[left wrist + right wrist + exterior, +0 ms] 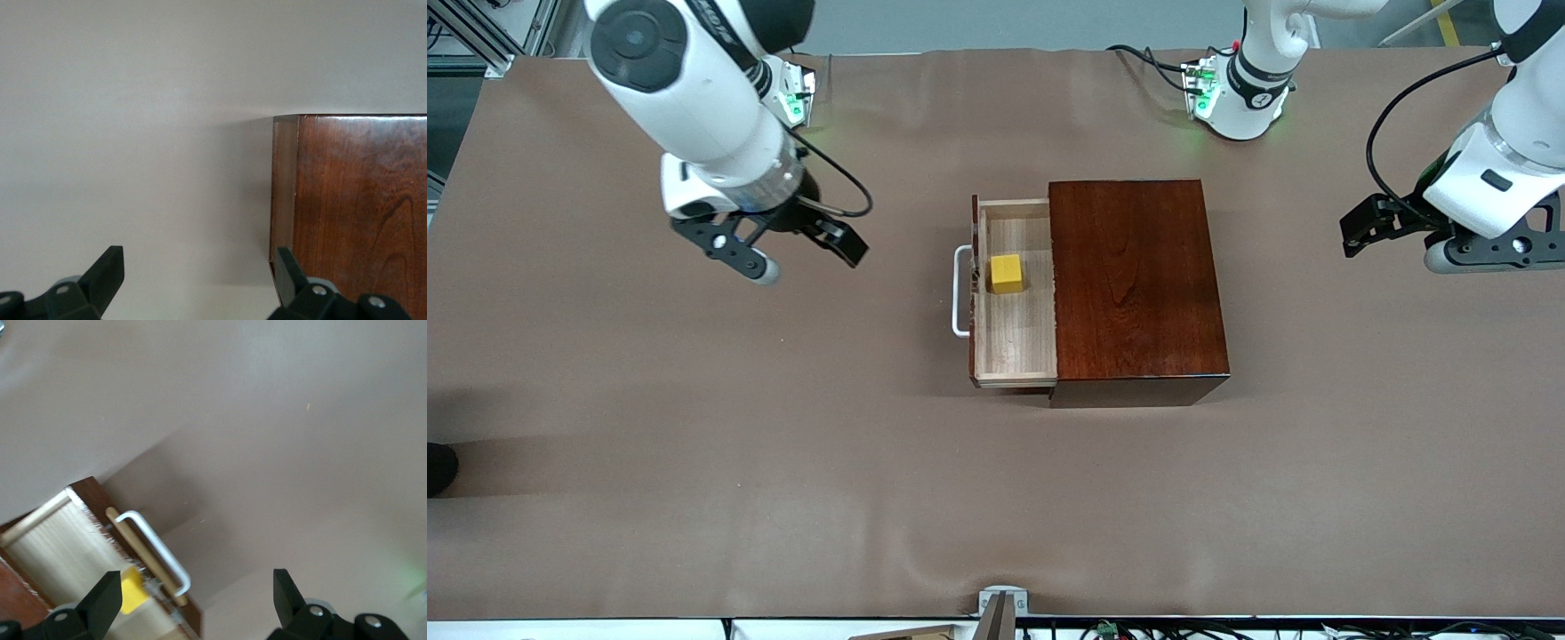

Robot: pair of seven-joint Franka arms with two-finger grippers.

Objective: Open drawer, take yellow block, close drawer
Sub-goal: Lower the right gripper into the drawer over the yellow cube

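Observation:
The drawer [1014, 333] is slid out of the dark reddish-brown wooden box [1134, 284] toward the right arm's end, showing its pale inside and white handle [960, 292]. The yellow block [1007, 274] sits inside it near the handle wall. My right gripper [805, 258] is open and empty, above the table between the right arm's base and the drawer handle. Its wrist view shows the drawer [60, 547], the handle [157, 547] and the block [131, 592], with the gripper [197, 600] open. My left gripper [1392, 249] is open and empty at the left arm's end; its wrist view [198, 280] shows the box [360, 200].
The brown table cover [783, 462] spreads all round the box. The arm bases [1240, 98] stand along the table's edge farthest from the front camera. A small metal bracket [1000, 604] sits at the edge nearest the front camera.

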